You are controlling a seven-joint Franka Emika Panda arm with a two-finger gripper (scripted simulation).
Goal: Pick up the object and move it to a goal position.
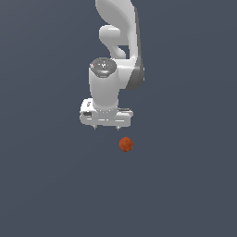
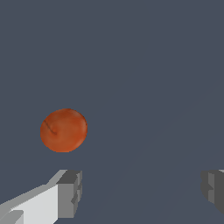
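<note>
The object, a small orange-red ball (image 1: 126, 144) with a mottled skin, lies on the plain dark grey floor. The white gripper (image 1: 106, 126) hangs from the arm just behind it and slightly toward the exterior view's left. Its jaws stand wide apart with nothing between them. In the wrist view the ball (image 2: 64, 130) shows ahead of the two grey fingertips (image 2: 70, 192), off to the side of one finger and outside the gap. The gripper (image 2: 141, 191) is open and does not touch the ball.
Only the flat dark grey surface (image 1: 185, 185) surrounds the ball and the arm. The white arm's links (image 1: 121, 41) rise out of the exterior view at the top.
</note>
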